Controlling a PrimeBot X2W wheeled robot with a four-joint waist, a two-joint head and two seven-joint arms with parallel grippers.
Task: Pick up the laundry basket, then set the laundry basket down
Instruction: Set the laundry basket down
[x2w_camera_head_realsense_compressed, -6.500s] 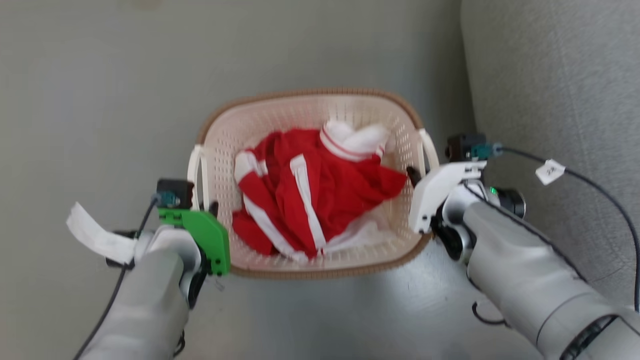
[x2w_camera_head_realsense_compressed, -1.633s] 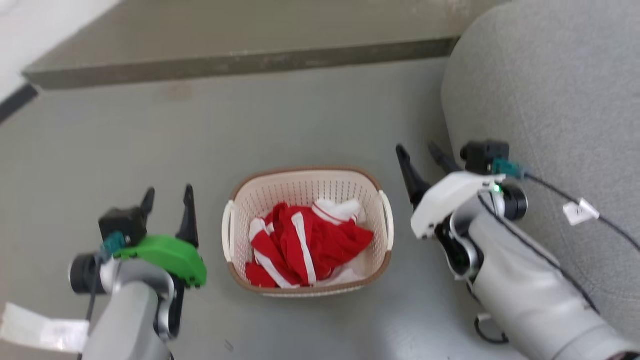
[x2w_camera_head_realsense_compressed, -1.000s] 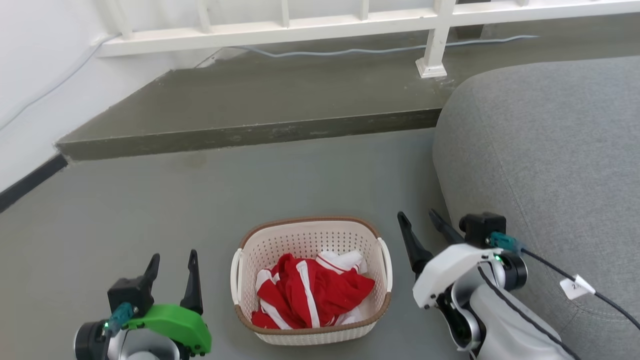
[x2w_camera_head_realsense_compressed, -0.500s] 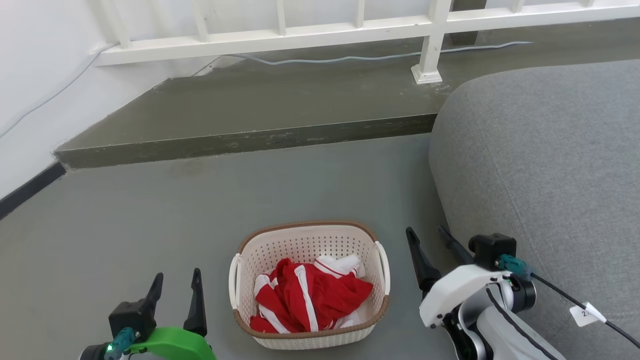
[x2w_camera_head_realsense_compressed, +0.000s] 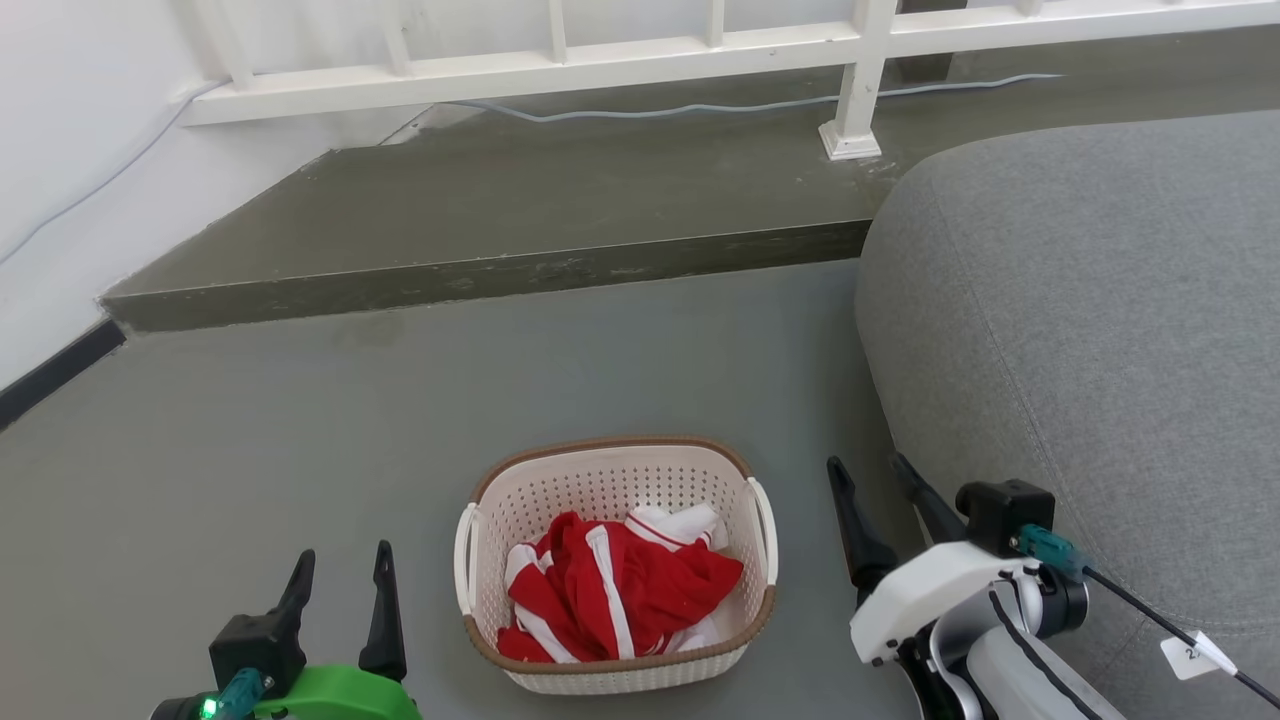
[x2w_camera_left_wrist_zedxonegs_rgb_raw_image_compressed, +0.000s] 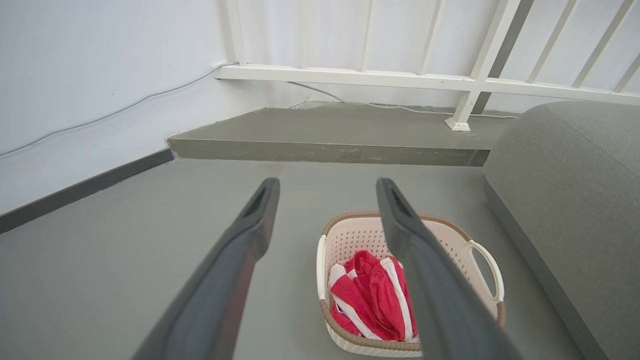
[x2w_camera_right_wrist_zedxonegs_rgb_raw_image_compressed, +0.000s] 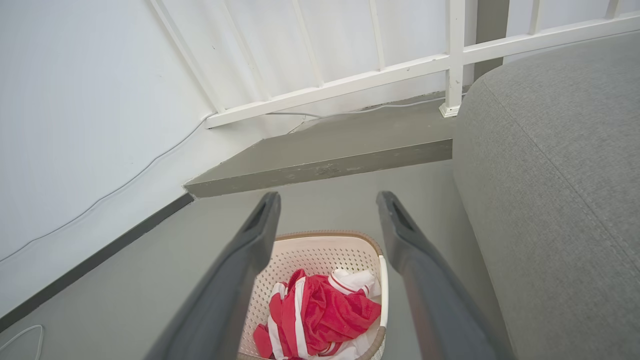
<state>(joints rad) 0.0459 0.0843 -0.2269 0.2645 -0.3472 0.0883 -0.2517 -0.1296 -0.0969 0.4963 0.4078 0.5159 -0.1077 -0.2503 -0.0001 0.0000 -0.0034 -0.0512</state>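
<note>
The left gripper (x2w_camera_head_realsense_compressed: 342, 555) and right gripper (x2w_camera_head_realsense_compressed: 865, 462) are both spread wide and hold nothing.
The small cream plastic laundry basket with holes and a brown rim (x2w_camera_head_realsense_compressed: 610, 442) sits on the grey floor (x2w_camera_head_realsense_compressed: 300, 430) between them, touching neither, with red and white clothes (x2w_camera_head_realsense_compressed: 620, 590) inside. The left wrist view shows its white loop handle (x2w_camera_left_wrist_zedxonegs_rgb_raw_image_compressed: 495, 272) side-on, near the grey cloth sofa (x2w_camera_left_wrist_zedxonegs_rgb_raw_image_compressed: 565, 190).

the left gripper (x2w_camera_left_wrist_zedxonegs_rgb_raw_image_compressed: 327, 187) hangs with its 2 dark fingers (x2w_camera_left_wrist_zedxonegs_rgb_raw_image_compressed: 250, 230) spread above the grey floor (x2w_camera_left_wrist_zedxonegs_rgb_raw_image_compressed: 125, 260), the cream-white perforated plastic laundry basket (x2w_camera_left_wrist_zedxonegs_rgb_raw_image_compressed: 470, 235) with a red-and-white garment (x2w_camera_left_wrist_zedxonegs_rgb_raw_image_compressed: 372, 295) beyond them.
</note>
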